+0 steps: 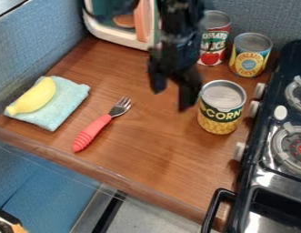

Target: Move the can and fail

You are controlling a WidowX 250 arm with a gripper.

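Note:
The black gripper [172, 98] hangs over the upper middle of the wooden counter, its two fingers apart with nothing between them. Just to its right stands a corn can [220, 113], upright on the counter and close to the stove. The right finger hangs beside the can's left side; whether it touches the can I cannot tell. Behind are two more upright cans: a tomato sauce can [214, 43], partly covered by the arm, and a pineapple can [249, 59].
A yellow banana [34, 95] lies on a light blue cloth [66, 102] at the left. A fork with a red handle [92, 133] lies mid-counter. The black stove [262, 168] borders the right, and a white toy appliance [110, 32] stands at the back.

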